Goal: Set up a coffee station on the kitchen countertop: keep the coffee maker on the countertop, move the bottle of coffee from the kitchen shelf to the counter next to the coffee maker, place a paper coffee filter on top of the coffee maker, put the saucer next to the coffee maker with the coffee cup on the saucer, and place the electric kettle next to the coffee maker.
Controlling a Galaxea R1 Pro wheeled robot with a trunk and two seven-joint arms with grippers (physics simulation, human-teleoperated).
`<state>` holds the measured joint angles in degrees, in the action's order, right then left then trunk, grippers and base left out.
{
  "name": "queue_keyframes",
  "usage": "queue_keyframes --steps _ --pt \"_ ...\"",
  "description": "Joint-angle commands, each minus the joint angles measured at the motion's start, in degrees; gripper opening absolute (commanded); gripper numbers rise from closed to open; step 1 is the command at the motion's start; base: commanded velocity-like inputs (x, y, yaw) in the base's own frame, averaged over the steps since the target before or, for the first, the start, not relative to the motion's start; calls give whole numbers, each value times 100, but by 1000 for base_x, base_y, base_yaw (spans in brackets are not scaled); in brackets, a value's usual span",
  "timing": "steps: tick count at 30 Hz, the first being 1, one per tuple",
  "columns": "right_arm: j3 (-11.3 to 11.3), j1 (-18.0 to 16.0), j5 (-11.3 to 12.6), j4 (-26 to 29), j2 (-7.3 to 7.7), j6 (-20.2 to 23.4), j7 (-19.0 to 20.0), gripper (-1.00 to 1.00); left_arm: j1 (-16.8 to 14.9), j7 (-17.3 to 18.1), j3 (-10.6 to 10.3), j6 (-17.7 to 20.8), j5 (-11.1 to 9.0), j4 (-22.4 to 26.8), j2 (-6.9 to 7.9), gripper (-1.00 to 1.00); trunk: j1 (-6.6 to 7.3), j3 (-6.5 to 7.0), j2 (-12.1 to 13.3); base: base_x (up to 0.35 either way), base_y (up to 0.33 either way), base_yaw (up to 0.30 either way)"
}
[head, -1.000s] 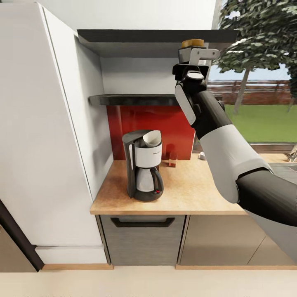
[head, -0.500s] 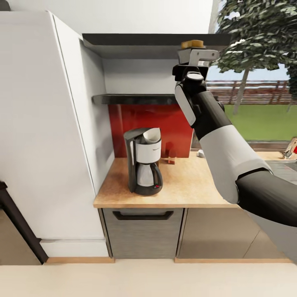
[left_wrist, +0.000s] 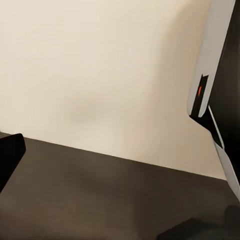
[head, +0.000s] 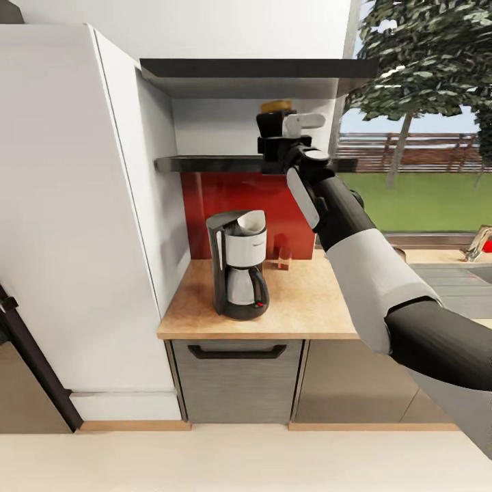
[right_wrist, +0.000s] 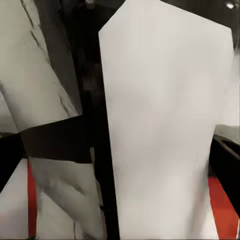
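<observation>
The right arm (head: 383,280) has black and white shell segments, ending in a black hand (head: 277,133).

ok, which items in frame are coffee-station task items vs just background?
Task items:
- black and white coffee maker on the wooden countertop
- white paper coffee filter on top of the coffee maker
- right end effector raised near the dark shelf, apparently holding a yellow-lidded item

Background:
- small brown glass
- grey drawer
- tree outside the window
</observation>
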<state>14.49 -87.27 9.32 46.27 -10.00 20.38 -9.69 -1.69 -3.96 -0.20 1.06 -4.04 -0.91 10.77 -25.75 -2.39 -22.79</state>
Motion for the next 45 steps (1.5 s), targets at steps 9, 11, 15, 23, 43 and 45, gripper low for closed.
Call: queue_keyframes --steps 9,11,15,23,43,45 --pt "2 52 50 6 0 101 2492 -100 -7 1 -7 8 -35 -2 20 100 -4 -13 -13 0 0 0" --pt "1 54 51 5 0 267 2795 -100 -7 1 -8 8 -35 1 21 100 -4 -13 -13 0 0 0" --pt "-6 68 49 -2 0 681 3386 -100 -7 1 -7 8 -33 3 21 100 -4 -13 -13 0 0 0" --pt "-8 706 47 -19 291 842 4131 -100 -7 1 -19 8 -30 3 20 100 -4 -13 -13 0 0 0" --pt "-16 1222 34 -58 1470 810 4950 -100 -16 -7 -2 13 -26 12 12 100 -4 -13 -13 0 -12 0" --pt "-16 1291 35 -57 1566 808 4950 -100 -16 -7 -4 14 -26 12 18 100 -4 -13 -13 0 0 0"
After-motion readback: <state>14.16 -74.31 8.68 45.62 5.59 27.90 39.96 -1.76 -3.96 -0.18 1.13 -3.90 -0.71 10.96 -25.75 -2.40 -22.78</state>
